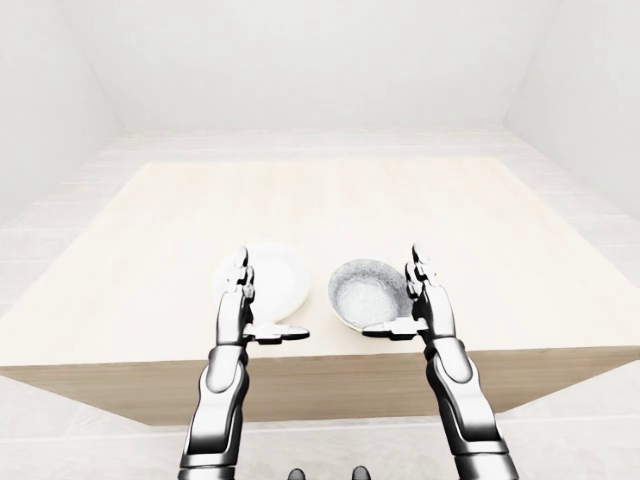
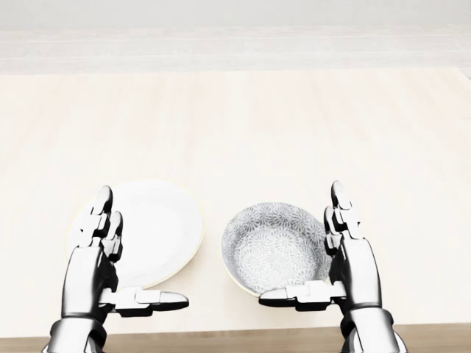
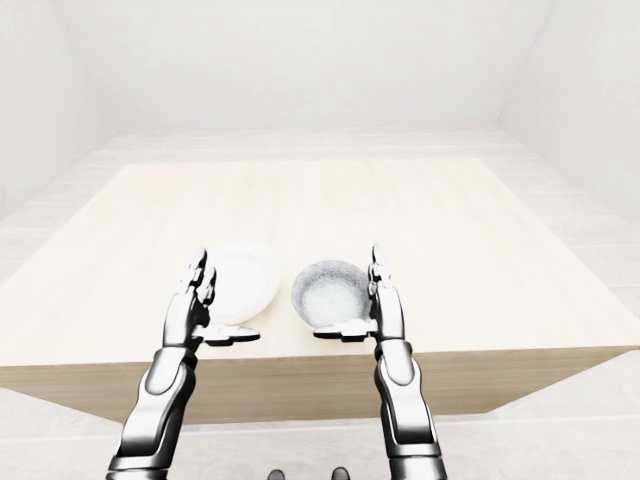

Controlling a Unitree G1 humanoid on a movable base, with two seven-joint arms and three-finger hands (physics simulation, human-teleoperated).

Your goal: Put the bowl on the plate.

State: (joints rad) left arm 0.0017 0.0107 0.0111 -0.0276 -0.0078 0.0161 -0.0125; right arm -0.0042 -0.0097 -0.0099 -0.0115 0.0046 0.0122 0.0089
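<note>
A grey patterned bowl sits upright on the wooden table, near its lower edge in the head view. A white plate lies just left of the bowl, apart from it. My right hand is open, its fingers upright along the bowl's right side and its thumb under the bowl's lower rim. Over the plate's left edge my left hand is open too, thumb pointing right. Neither hand holds anything.
The light wooden table stretches wide toward the top of the head view. Its near edge runs just below the hands. White floor and walls surround it.
</note>
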